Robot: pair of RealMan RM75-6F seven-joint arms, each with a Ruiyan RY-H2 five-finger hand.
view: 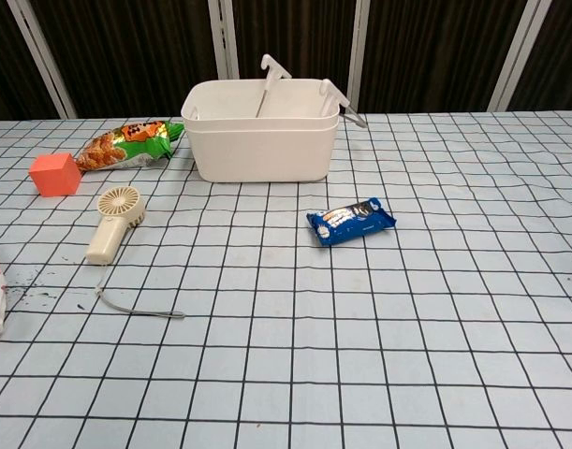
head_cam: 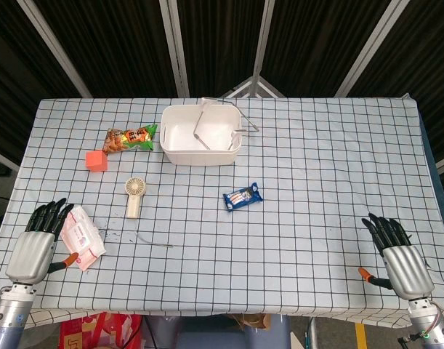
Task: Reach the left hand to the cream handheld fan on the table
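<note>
Head view shows the left hand (head_cam: 38, 240) parked at the near left corner of the table (head_cam: 331, 167), palm down, fingers stretched forward and a little apart, holding nothing, so I'd say the reach hasn't started. The cream handheld fan (head_cam: 134, 196) lies flat a bit ahead and to the inside of that hand, round head pointing away from the robot, handle toward it, which looks like a handy way round for grabbing the handle. A pink-and-white packet (head_cam: 83, 238) sits just beside the left hand, roughly between it and the fan, so the hand will probably need to pass over or around it. Chest view shows the fan's wrist cord (view: 136, 307) trailing off the handle toward the near edge (easy to snag, I'd guess). Further back are an orange cube (head_cam: 97, 160), a snack bag (head_cam: 131, 138), a white basket (head_cam: 200, 134) and a blue cookie pack (head_cam: 243, 197). The right hand (head_cam: 396, 251) hovers at the near right corner, fingers extended, empty too.
</note>
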